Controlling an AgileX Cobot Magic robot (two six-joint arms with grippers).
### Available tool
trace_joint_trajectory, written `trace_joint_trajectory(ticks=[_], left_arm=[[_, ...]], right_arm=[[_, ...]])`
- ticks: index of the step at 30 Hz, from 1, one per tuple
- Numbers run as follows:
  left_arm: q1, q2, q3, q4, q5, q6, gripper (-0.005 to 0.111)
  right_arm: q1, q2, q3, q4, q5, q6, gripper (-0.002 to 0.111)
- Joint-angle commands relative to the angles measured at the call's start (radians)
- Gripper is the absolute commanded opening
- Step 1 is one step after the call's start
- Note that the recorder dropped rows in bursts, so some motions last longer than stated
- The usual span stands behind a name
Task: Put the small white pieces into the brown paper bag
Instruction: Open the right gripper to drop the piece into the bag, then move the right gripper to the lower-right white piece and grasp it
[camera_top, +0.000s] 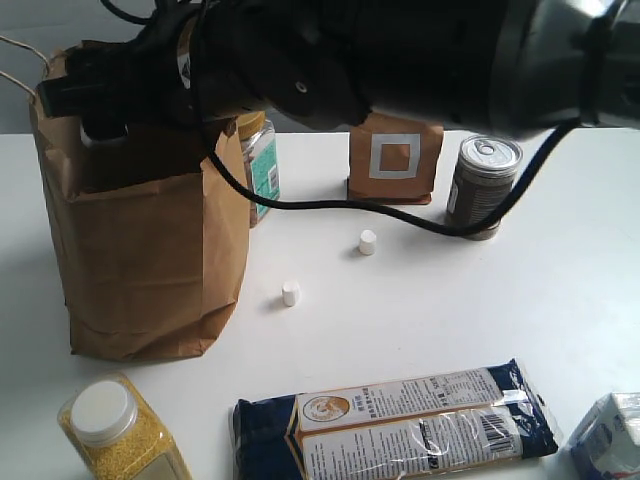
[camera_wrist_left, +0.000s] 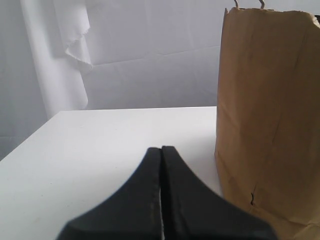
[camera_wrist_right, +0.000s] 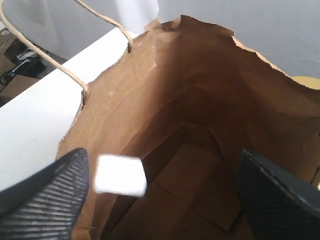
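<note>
now r arm (camera_top: 330, 60) over brown paper bag (camera_wrist_right: 200, 90), gripper (camera_wrist_right: 165, 172) spread wide, white piece (camera_wrist_right: 120, 175) btwn jaws

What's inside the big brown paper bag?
One small white piece is at the brown paper bag's mouth, beside the open right gripper. Lower down only bare paper shows; the gripper's fingers hide the corners.

- The white table (camera_top: 430, 320) is carrying all of it.
- The brown paper bag (camera_top: 150, 260) is standing on the left, with a teal-label jar (camera_top: 262, 170) sitting just behind it.
- Two small white pieces (camera_top: 367, 242) (camera_top: 291, 293) are lying mid-table, apart.
- A brown pouch (camera_top: 395, 160) and a tin can (camera_top: 483, 187) are standing at the back.
- A yellow-grain jar (camera_top: 120, 435), a blue packet (camera_top: 400, 425) and a carton (camera_top: 610, 435) are sitting along the near edge.
</note>
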Motion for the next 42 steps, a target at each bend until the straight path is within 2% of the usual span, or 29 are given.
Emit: trace_joint_trajectory(ticks=[1, 6, 12, 15, 17, 22, 28, 37, 42], left_arm=[[-0.008, -0.003, 0.004, 0.004, -0.003, -0.004, 0.0], [-0.008, -0.003, 0.004, 0.004, -0.003, -0.004, 0.0], [-0.008, -0.003, 0.004, 0.004, -0.003, -0.004, 0.0], [-0.008, -0.003, 0.004, 0.004, -0.003, -0.004, 0.0], [-0.008, -0.003, 0.004, 0.004, -0.003, -0.004, 0.0], [-0.008, -0.003, 0.004, 0.004, -0.003, -0.004, 0.0], [-0.008, -0.003, 0.004, 0.004, -0.003, -0.004, 0.0], [-0.008, -0.003, 0.004, 0.004, -0.003, -0.004, 0.0], [-0.008, -0.003, 0.004, 0.004, -0.003, -0.004, 0.0]], right_arm=[[0.001, -0.012, -0.007, 0.013, 0.029, -0.009, 0.075], [0.01, -0.042, -0.007, -0.013, 0.059, -0.009, 0.066], [0.058, -0.148, -0.007, -0.048, 0.086, -0.005, 0.031], [0.084, -0.203, -0.007, -0.073, 0.166, -0.002, 0.01], [0.106, -0.23, -0.007, -0.107, 0.267, 0.022, 0.0], [0.141, -0.312, 0.069, -0.121, 0.414, 0.032, 0.0], [0.124, -0.38, 0.242, -0.11, 0.483, 0.092, 0.0], [-0.059, -0.33, 0.466, -0.059, 0.399, 0.094, 0.0], [-0.178, -0.222, 0.487, -0.056, 0.312, 0.044, 0.0]])
